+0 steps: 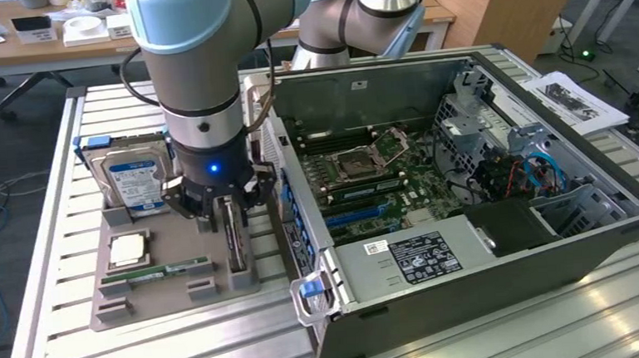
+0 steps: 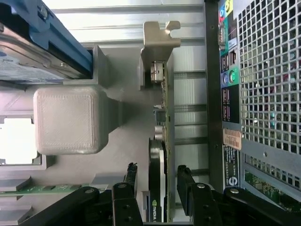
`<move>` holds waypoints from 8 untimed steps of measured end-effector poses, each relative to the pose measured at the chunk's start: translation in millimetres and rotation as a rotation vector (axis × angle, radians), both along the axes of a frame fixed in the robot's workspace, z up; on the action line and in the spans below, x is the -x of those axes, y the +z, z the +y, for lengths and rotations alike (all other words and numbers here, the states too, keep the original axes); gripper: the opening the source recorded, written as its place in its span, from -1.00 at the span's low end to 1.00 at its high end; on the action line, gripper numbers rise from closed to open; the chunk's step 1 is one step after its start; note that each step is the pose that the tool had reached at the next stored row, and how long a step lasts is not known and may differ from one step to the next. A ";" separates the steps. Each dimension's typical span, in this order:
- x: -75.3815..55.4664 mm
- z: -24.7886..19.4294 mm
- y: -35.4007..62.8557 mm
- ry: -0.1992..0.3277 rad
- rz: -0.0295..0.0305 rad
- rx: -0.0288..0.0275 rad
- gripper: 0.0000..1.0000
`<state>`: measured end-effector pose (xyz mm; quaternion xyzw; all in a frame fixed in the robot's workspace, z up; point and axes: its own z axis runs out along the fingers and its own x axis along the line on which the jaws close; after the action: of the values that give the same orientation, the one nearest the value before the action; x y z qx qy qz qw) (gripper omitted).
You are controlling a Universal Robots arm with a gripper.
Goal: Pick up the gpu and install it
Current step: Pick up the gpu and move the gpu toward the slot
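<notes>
Exterior view: the arm reaches down at left-centre of frame. The claw (image 1: pixel 225 208) sits low over the grey holder tray (image 1: pixel 139 311) on the slatted bench (image 1: pixel 197 353). The gpu (image 1: pixel 234 244) stands on its long edge in a slot on the tray's side nearest the open computer case (image 1: pixel 590 246), which takes up the centre and right of frame. Judgement: edge-up storage leaves both flat faces free for a pinch from above.

Wrist view: the claw (image 2: pixel 157 169) has its jaws apart, one on each side of the gpu (image 2: pixel 157 150). A sliver of gap shows at each face, so it is straddling, not clamped. The silvery bracket (image 2: pixel 160 42) is at the card's end away from the claw. The card is not lifted; it rests in its slot.

Other parts on the tray, exterior view:
- hard drive (image 1: pixel 136 182), upright at the tray's upper left
- processor chip (image 1: pixel 127 251), lying flat
- RAM stick (image 1: pixel 153 272), just below the chip in frame

The case lies on its side with the motherboard (image 1: pixel 375 175) facing up. Judgement: this lets a card be seated from above.
</notes>
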<state>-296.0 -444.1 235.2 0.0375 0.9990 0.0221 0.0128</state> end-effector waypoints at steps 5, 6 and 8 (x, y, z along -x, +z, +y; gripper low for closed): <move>2.2 0.8 -2.3 0.000 -0.0002 -0.0002 -0.05; 2.5 0.8 -2.8 0.000 -0.0001 -0.0001 -0.05; 2.8 1.0 -4.3 0.000 0.0000 -0.0001 -0.05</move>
<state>-298.8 -443.1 231.0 0.0374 0.9990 0.0221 0.0129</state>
